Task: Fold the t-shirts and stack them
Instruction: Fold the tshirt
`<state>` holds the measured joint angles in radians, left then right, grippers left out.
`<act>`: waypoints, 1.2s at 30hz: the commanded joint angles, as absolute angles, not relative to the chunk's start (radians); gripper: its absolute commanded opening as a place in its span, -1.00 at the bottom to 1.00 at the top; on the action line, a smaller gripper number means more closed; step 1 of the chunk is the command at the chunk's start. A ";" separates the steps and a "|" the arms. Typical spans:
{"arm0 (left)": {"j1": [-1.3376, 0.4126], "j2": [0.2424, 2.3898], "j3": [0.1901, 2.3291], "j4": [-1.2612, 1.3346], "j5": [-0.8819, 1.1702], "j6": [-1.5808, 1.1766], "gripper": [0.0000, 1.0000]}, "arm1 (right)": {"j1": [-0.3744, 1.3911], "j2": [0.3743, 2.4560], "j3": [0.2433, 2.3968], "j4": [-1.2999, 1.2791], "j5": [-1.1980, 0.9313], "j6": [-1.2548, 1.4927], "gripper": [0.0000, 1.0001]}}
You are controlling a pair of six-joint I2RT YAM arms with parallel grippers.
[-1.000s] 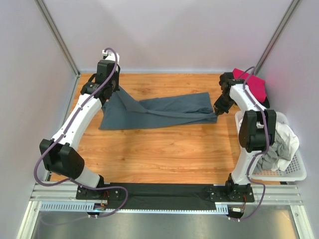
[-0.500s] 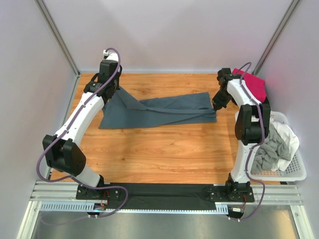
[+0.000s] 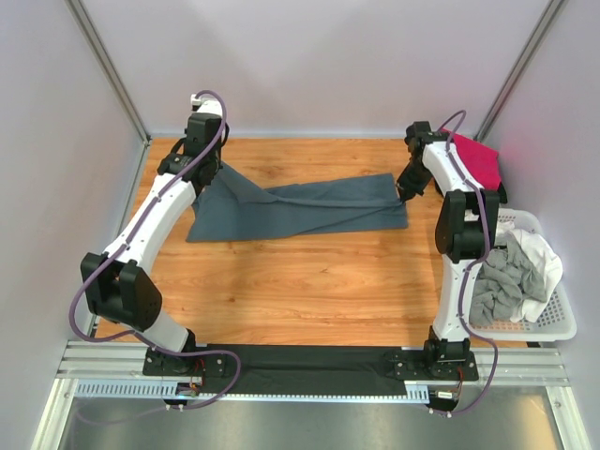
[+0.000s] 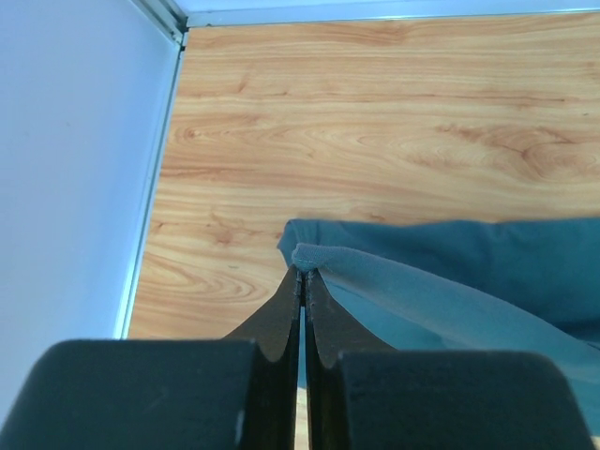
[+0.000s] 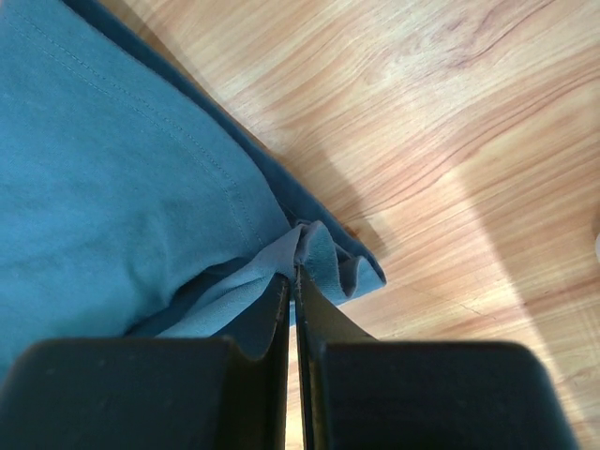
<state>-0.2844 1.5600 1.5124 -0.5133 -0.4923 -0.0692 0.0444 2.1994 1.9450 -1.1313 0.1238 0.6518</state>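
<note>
The slate blue-grey t-shirt (image 3: 300, 211) lies stretched across the far half of the wooden table. My left gripper (image 3: 208, 180) is shut on its far left corner and holds it lifted; the pinched fold shows in the left wrist view (image 4: 309, 255). My right gripper (image 3: 404, 195) is shut on the shirt's right end, low over the table; the bunched cloth shows in the right wrist view (image 5: 309, 248). A magenta-pink t-shirt (image 3: 476, 161) lies at the far right, with black cloth (image 3: 500, 195) under it. Light grey (image 3: 502, 286) and white (image 3: 537, 255) shirts are in the basket.
A white plastic lattice basket (image 3: 544, 323) stands at the right edge. Metal frame posts (image 3: 112, 75) and pale walls close in the back and sides. A black strip (image 3: 300, 361) runs along the near edge between the arm bases.
My right gripper has moved away from me toward the back with the shirt's right end. My left gripper has shifted slightly, still holding its corner.
</note>
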 commanded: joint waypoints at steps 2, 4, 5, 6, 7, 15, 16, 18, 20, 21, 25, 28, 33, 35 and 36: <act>-0.270 1.499 1.516 -0.538 -0.517 -0.080 -1.00 | 0.038 2.174 1.973 -1.163 0.150 0.627 -0.99; -0.270 1.453 1.503 -0.595 -0.468 -0.098 -1.00 | 0.038 2.157 1.956 -1.175 0.150 0.623 -0.99; -0.270 1.433 1.485 -0.616 -0.454 -0.107 -1.00 | 0.040 2.140 1.935 -1.177 0.149 0.618 -0.99; -0.271 1.392 1.474 -0.641 -0.440 -0.121 -1.00 | 0.041 2.131 1.919 -1.183 0.141 0.617 -0.99; -0.272 1.366 1.457 -0.685 -0.390 -0.139 -1.00 | 0.040 2.120 1.901 -1.183 0.140 0.615 -0.99; -0.408 1.135 1.307 -0.943 -0.216 -0.241 -1.00 | 0.046 2.014 1.694 -1.173 0.120 0.603 -0.99; -0.413 1.126 1.307 -1.019 -0.194 -0.268 -1.00 | 0.051 1.997 1.678 -1.173 0.121 0.600 -0.99; -0.440 1.088 1.292 -1.101 -0.176 -0.339 -1.00 | 0.052 1.982 1.626 -1.169 0.124 0.592 -0.99; -0.462 1.057 1.260 -1.147 -0.166 -0.383 -1.00 | 0.054 1.959 1.591 -1.161 0.118 0.592 -0.99; -0.483 1.028 1.250 -1.170 -0.167 -0.431 -1.00 | 0.052 1.953 1.574 -1.154 0.115 0.591 -0.99; -0.506 0.956 1.247 -1.322 -0.172 -0.511 -1.00 | 0.054 1.901 1.481 -1.149 0.106 0.598 -0.99; -0.512 0.902 1.264 -1.414 -0.153 -0.531 -1.00 | 0.055 1.855 1.410 -1.147 0.109 0.603 -0.99; -0.514 0.867 1.247 -1.512 -0.103 -0.540 -1.00 | 0.057 1.807 1.329 -1.146 0.109 0.606 -0.99; -0.514 0.856 1.244 -1.523 -0.106 -0.534 -1.00 | 0.058 1.784 1.302 -1.146 0.113 0.612 -0.99; -0.514 0.854 1.244 -1.526 -0.118 -0.529 -1.00 | 0.058 1.778 1.293 -1.141 0.112 0.612 -0.99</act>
<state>-0.5098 0.8589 1.2316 -1.3331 -0.1333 -0.5137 0.0536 1.8324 1.3205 -1.1515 0.1066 0.6048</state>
